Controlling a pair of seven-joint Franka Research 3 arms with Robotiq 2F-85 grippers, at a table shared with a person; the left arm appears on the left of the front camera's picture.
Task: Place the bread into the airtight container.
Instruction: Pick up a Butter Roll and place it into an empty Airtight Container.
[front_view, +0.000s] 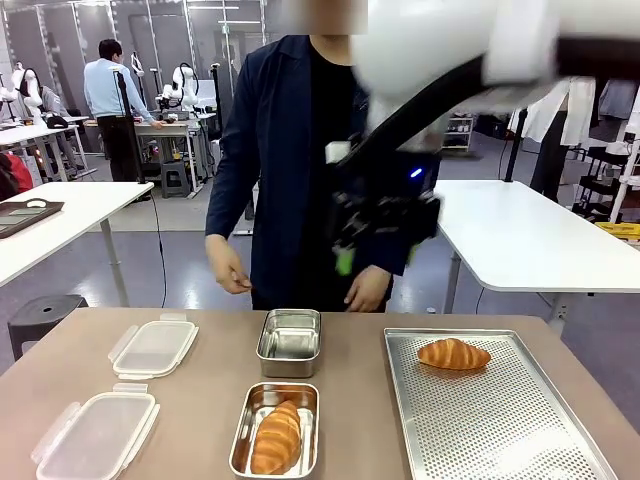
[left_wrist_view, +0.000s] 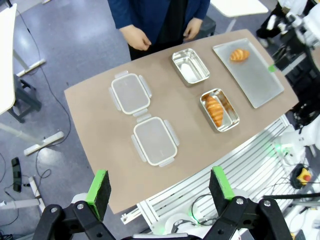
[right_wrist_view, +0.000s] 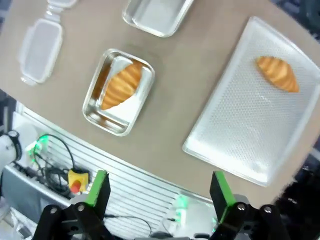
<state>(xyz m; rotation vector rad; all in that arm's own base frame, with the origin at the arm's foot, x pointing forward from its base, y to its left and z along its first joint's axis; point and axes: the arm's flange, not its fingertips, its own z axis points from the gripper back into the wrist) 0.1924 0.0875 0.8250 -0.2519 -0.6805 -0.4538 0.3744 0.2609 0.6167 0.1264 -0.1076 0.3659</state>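
Nearest the front camera sits a steel container (front_view: 305, 428) with a croissant (front_view: 276, 437) lying lengthwise inside it. Just behind it, apart by a strip of bare table (front_view: 200, 400), stands a second steel container (front_view: 290, 345) with nothing in it. Two clear plastic lids lie to the left – one close (front_view: 95, 437), one farther back (front_view: 153, 347).

On the right is a perforated metal tray (front_view: 500, 420). Another croissant (front_view: 454, 353) rests near its far edge, loose on the tray, and most of the tray is bare.

In its own wrist view the left gripper (left_wrist_view: 160, 186) hangs high over the table's near edge, green pads spread wide with nothing between them. The right gripper (right_wrist_view: 159, 189) is likewise parted and holding nothing, high above the near edge between the filled container and the tray. In the front view the right arm (front_view: 420, 105) crosses the upper frame, blurred.

A person in a dark jacket stands at the far side – one hand (front_view: 228, 265) and the other hand (front_view: 368, 290) hang just above the table's far edge.
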